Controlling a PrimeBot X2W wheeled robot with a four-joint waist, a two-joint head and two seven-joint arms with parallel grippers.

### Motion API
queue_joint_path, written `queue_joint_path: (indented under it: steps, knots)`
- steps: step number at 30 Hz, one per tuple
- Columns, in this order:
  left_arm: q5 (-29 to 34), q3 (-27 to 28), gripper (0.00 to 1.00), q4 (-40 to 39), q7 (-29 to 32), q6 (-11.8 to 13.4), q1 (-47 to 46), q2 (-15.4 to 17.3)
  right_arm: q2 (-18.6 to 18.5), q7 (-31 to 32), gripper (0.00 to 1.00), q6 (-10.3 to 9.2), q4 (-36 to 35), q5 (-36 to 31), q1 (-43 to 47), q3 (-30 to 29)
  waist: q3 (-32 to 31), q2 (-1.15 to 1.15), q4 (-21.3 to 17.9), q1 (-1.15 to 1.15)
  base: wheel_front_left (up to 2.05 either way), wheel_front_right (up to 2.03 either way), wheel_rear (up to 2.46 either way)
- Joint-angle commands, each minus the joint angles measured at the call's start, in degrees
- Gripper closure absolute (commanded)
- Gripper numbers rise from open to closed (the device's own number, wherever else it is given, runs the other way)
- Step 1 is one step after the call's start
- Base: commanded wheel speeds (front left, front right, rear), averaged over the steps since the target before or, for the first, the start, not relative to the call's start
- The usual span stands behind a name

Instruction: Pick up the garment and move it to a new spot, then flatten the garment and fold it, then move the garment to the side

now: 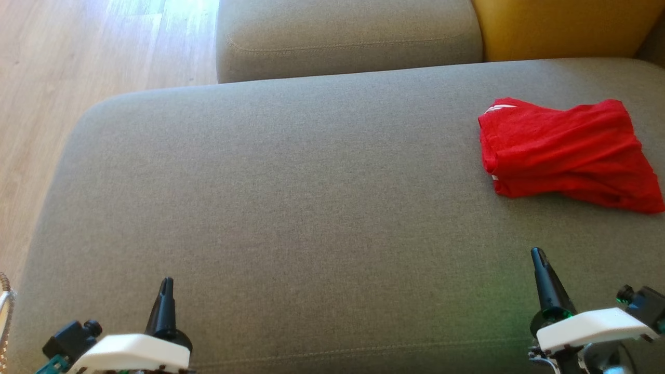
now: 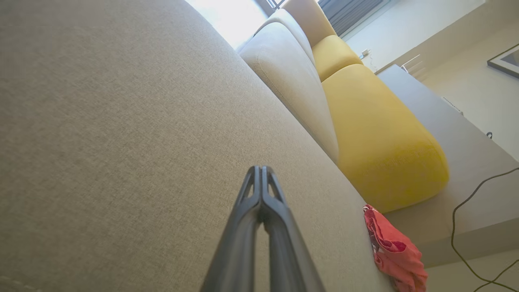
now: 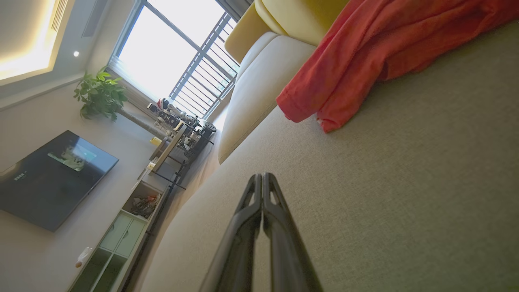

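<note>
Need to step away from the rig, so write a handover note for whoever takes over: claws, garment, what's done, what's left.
Claws: the left claw is shut and empty, low over the near left of the sofa seat. The right claw is shut and empty at the near right, short of the garment and not touching it.
Garment: the red garment lies as a folded bundle on the seat's far right.
Done: it appears folded and set to the side.
Left: probably nothing, though the fold's edges look slightly uneven.

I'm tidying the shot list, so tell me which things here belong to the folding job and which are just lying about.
Job: red garment, left gripper, right gripper, grey sofa seat.
Lying about: yellow cushion, grey back cushion, television, potted plant.
</note>
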Motion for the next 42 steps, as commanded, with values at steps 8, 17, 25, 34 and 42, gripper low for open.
queue_joint_path:
  steps: [8, 17, 25, 34, 42]
  knots:
    - [-7.03, 2.48, 1.0, -0.64, 1.56, -1.34, -5.08, 1.07, -0.32, 1.67, 1.0, -0.01, -1.48, 7.26, -4.23, -0.15, 0.24, 0.0, -0.08, 0.0, 0.0, 0.0, 0.0]
    - [-12.49, 3.46, 1.0, 0.13, 2.85, -2.14, -6.41, 1.08, -0.33, 3.0, 1.0, -0.01, -1.34, 12.85, -4.95, -0.48, 0.45, 0.0, -0.15, 0.0, 0.0, 0.0, 0.0]
    - [-17.93, 4.46, 1.0, 0.9, 4.15, -2.94, -7.73, 1.07, -0.34, 4.34, 1.0, -0.01, -1.2, 18.44, -5.67, -0.81, 0.66, 0.0, -0.22, 0.0, 0.0, 0.0, 0.0]
    - [-24.03, 5.61, 1.0, 1.78, 5.64, -3.83, -9.23, 1.04, -0.36, 5.85, 1.0, -0.02, -1.03, 24.73, -6.49, -1.18, 0.89, 0.0, -0.3, 0.0, 0.0, 0.0, 0.0]
    - [-29.43, 6.66, 1.0, 2.56, 6.99, -4.63, -10.56, 1.0, -0.37, 7.18, 1.0, -0.02, -0.89, 30.32, -7.21, -1.52, 1.1, 0.0, -0.38, 0.0, 0.0, 0.0, 0.0]
